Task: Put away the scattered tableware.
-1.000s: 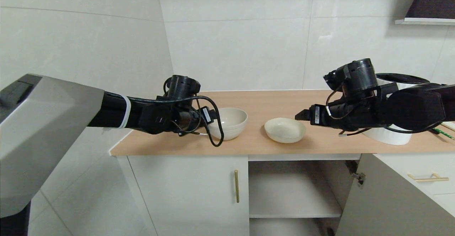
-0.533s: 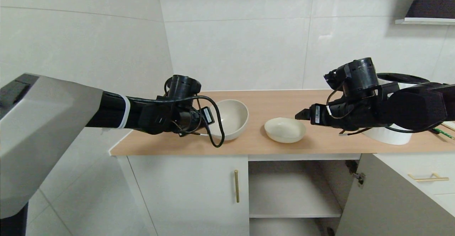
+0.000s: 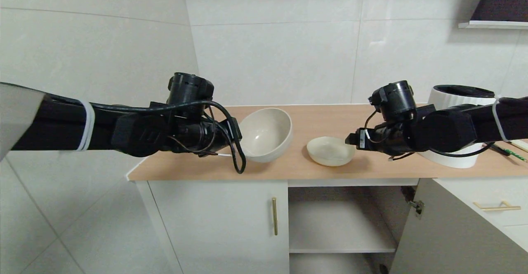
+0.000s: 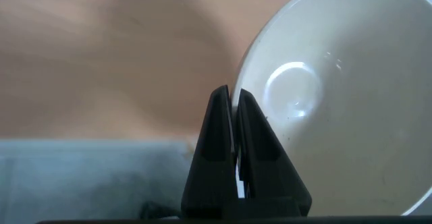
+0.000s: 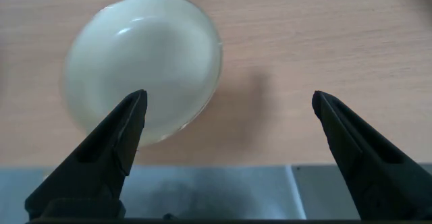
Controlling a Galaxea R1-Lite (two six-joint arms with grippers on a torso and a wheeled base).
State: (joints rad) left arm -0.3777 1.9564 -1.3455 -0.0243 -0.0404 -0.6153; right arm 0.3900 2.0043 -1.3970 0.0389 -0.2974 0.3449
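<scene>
Left gripper [image 4: 233,99], jaws closed on its rim, is tipping the deep cream ceramic bowl [image 3: 266,133] up off the left end of the wooden countertop [image 3: 305,121]. Right gripper [image 5: 226,106], jaws wide and empty, is dropping toward the shallow cream dish [image 3: 331,151] near the front edge; the bowl's removal appears underway.

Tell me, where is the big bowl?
Head view: the big bowl is tilted over the counter, left of the small dish, its rim in the left jaws.

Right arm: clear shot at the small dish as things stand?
Probably yes. The right gripper is open at the edge of the dish, with nothing between them. The left gripper holds the bowl tilted on the dish's other side, apart from it.
</scene>
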